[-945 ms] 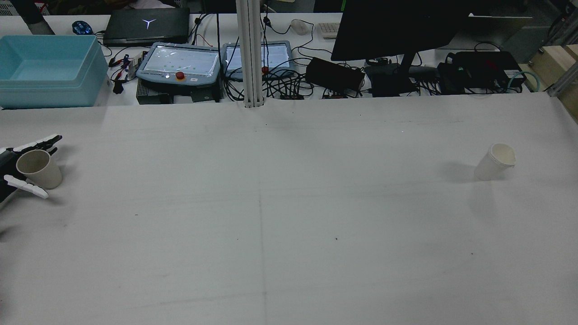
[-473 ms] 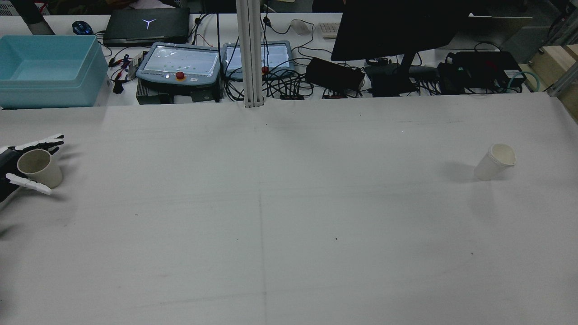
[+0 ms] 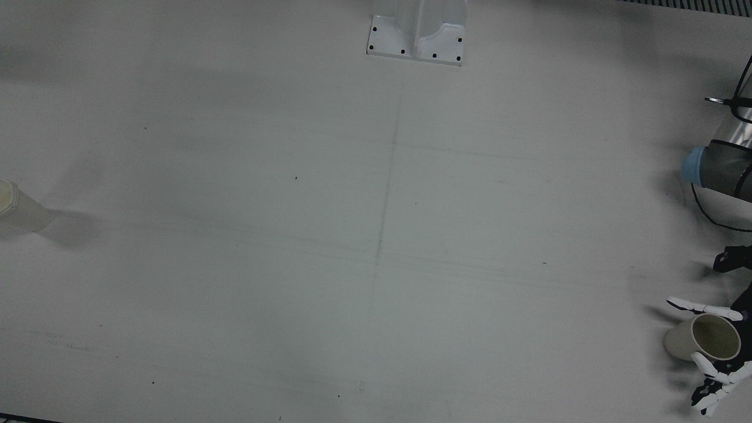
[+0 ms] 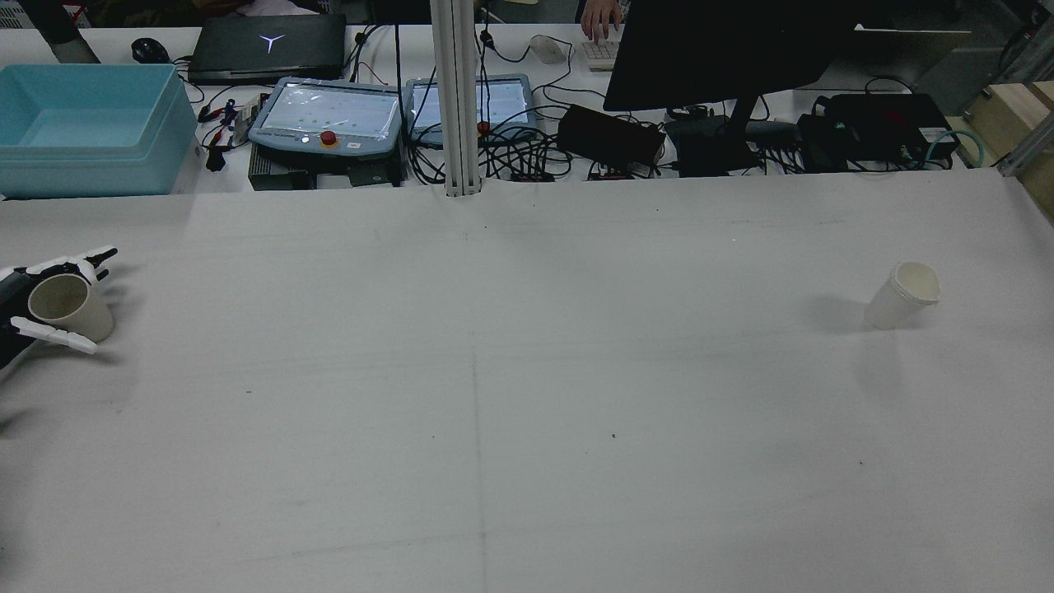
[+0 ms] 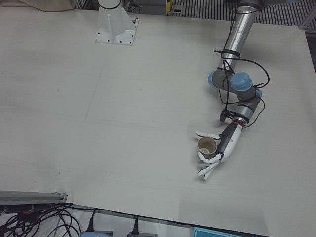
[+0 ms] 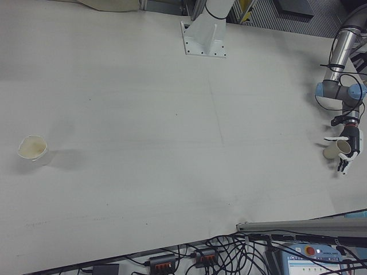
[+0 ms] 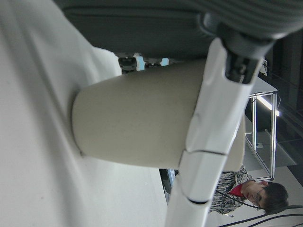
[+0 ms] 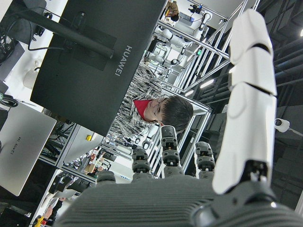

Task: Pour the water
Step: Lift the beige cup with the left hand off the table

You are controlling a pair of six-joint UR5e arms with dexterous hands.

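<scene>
A beige paper cup (image 4: pixel 66 309) stands upright at the table's far left edge in the rear view. My left hand (image 5: pixel 224 145) reaches in from the side, with its fingers (image 4: pixel 70 265) behind the cup and its thumb (image 4: pixel 53 333) in front, both against the cup wall. The left hand view shows the thumb lying across the cup (image 7: pixel 137 127), whose base is on the table. A white cup (image 4: pixel 902 295) stands alone far to the right in the rear view, at the left in the right-front view (image 6: pixel 33 150). My right hand (image 8: pixel 189 156) shows only in its own view, fingers extended and holding nothing.
A light blue bin (image 4: pixel 90 123), two teach pendants (image 4: pixel 329 119), cables and a dark monitor (image 4: pixel 725 49) line the far side. A white post (image 4: pixel 457 99) rises at the back middle. The left arm (image 5: pixel 237 84) stretches along the table's side.
The left hand's fingers and thumb have drawn in around the beige cup, and the cup has shifted slightly towards the palm. The white cup has not moved.
</scene>
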